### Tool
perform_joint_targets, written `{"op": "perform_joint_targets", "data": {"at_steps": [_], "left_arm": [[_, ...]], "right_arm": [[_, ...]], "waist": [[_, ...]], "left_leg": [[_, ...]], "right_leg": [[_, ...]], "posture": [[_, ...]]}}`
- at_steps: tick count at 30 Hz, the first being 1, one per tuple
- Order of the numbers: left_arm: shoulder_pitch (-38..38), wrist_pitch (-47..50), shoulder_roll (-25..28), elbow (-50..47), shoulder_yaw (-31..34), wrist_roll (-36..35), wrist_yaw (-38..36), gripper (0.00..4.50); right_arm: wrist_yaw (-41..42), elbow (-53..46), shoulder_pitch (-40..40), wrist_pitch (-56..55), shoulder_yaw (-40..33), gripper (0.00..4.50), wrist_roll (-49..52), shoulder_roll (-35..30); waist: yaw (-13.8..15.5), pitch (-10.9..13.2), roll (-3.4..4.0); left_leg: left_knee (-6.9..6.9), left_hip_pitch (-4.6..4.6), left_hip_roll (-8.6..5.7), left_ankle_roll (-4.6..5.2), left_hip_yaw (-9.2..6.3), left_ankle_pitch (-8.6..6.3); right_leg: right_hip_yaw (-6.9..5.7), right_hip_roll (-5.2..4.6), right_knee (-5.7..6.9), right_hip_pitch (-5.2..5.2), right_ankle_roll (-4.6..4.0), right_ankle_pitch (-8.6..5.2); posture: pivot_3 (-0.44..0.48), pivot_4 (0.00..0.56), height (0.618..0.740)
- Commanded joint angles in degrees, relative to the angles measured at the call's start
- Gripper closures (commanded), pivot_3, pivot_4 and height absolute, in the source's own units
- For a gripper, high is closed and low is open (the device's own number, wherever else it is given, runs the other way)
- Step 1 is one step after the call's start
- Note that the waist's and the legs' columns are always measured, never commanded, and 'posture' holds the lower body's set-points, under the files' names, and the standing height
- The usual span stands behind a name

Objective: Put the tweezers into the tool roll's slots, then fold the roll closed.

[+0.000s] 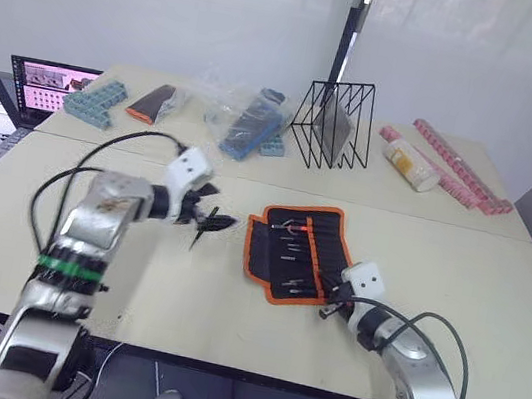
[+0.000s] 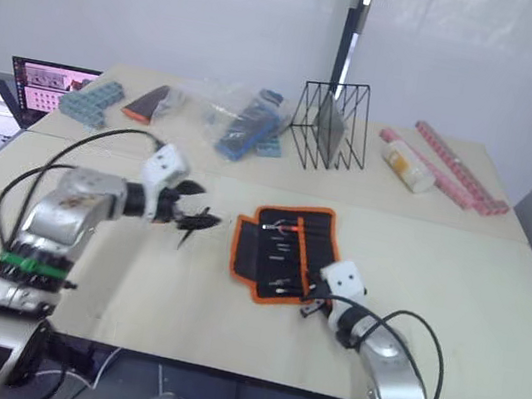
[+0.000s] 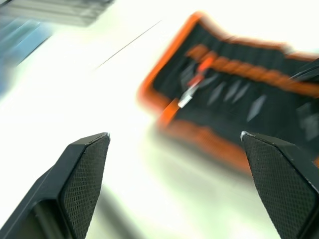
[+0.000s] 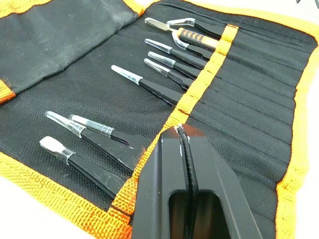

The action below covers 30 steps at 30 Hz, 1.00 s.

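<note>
Tool roll (image 1: 296, 252) lay open and flat on the table (image 1: 495, 287), orange edging all round, just in front of the black wire rack (image 1: 333, 124). Tweezers (image 4: 149, 87) sat in the slots (image 4: 239, 114) along the orange stripe, capped tips pointing out over the inner fabric; one tool nearest the far end had an orange grip. Right gripper (image 4: 183, 130) was clenched, fingers pressed together, tip right at the orange stripe near the roll's near edge; whether it pinched anything couldn't be told. Left gripper (image 1: 210, 219) hovered over bare table just beside the roll's left edge, fingers (image 3: 84, 174) spread wide, empty. Back of the table: blue blocks (image 1: 94, 101), bagged items (image 1: 248, 121), pink strips (image 1: 457, 174), a laptop (image 1: 49, 84) off the left corner.
</note>
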Motion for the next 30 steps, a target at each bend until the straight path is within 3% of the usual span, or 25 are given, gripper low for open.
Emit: {"op": "perform_joint_targets", "data": {"at_steps": [1, 6, 9, 14, 18, 30], "left_arm": [[3.29, 6.10, -1.27, -10.22, 9.43, -3.90, 9.14, 0.02], [17.98, 9.26, -0.52, -25.15, 12.88, -5.07, 13.59, 0.02], [26.64, 8.52, -3.08, -32.13, 18.63, -6.90, 17.56, 0.02], [41.14, -1.66, -7.64, -35.79, 25.38, -8.27, 20.23, 0.02], [50.72, -7.50, -10.53, -37.76, 24.58, -9.85, 19.07, 0.02], [57.15, -14.72, -11.26, -34.44, 23.90, -11.82, 20.65, 0.02]], "right_arm": [[0.96, 5.19, 0.45, 1.15, 1.14, 4.50, -1.50, -0.67], [3.85, 6.88, -0.76, 1.12, 1.98, 4.50, -1.00, -1.26], [5.03, 8.29, -1.46, 0.48, 1.86, 4.50, -0.93, -1.66], [6.73, 10.92, -3.15, -0.75, 2.13, 4.50, -1.34, -2.20], [7.41, 12.92, -4.44, -1.56, 2.48, 4.50, -1.50, -1.96], [7.87, 13.62, -5.09, -2.10, 3.07, 4.50, -1.50, -1.45]], "waist": [[0.18, 0.01, -0.13], [0.05, -0.02, -0.20], [-0.01, -0.02, -0.24], [-0.04, -0.05, -0.29], [0.07, -0.23, -0.57], [-0.12, -0.36, -0.72]], "left_leg": [[0.02, -0.01, 0.00, 0.00, 0.00, 0.00], [-0.02, 0.03, 0.01, -0.01, 0.00, 0.00], [-0.04, 0.04, 0.01, -0.02, 0.00, -0.01], [-0.08, 0.12, 0.02, -0.02, 0.01, -0.01], [-0.09, 0.14, 0.02, -0.03, 0.04, -0.02], [-0.21, 0.22, 0.04, -0.03, 0.05, -0.05]], "right_leg": [[-0.02, 0.00, 0.01, 0.02, 0.00, 0.00], [-0.01, -0.02, 0.01, 0.05, 0.00, 0.00], [0.00, -0.03, 0.01, 0.04, -0.02, 0.00], [0.00, -0.05, -0.10, 0.08, -0.08, -0.04], [-0.04, -0.10, -0.29, 0.10, -0.09, -0.04], [-0.04, -0.10, -0.44, 0.01, -0.17, -0.07]], "posture": [[0.000, 0.150, 0.713], [0.000, 0.150, 0.713], [0.000, 0.150, 0.713], [0.000, 0.150, 0.713], [0.000, 0.150, 0.713], [0.000, 0.150, 0.713]]}}
